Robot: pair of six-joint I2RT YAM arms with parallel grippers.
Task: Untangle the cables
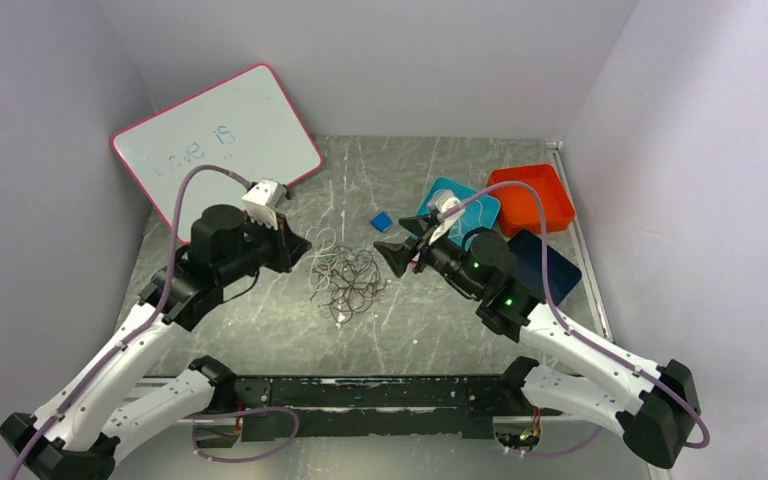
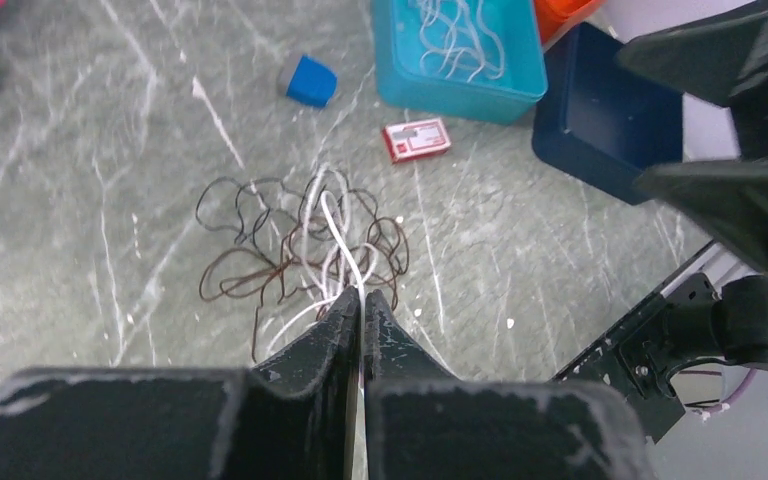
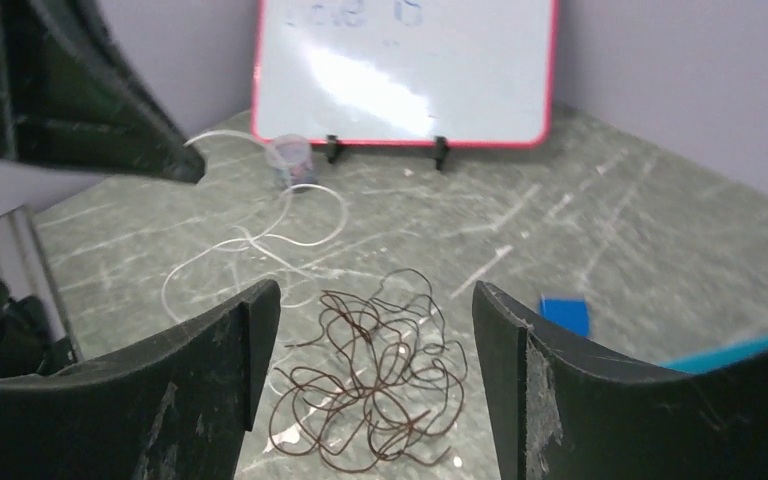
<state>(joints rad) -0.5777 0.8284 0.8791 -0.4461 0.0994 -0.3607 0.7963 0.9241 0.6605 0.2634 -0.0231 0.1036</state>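
The cables lie mid-table as a loose tangle of dark brown loops with white strands running through it and off to the left. My left gripper is shut on a white cable that leads from the tangle straight into its fingertips; in the top view it sits at the tangle's left edge. The right gripper is open, its fingers held level in the air and pointing toward the dark loops, with nothing between them. Seen from the top it hovers at the tangle's right side.
A red-rimmed whiteboard leans at the back left. A teal tray holding white wires, an orange bin and a dark blue tray sit at the right. A small blue block and a red card lie near the tangle.
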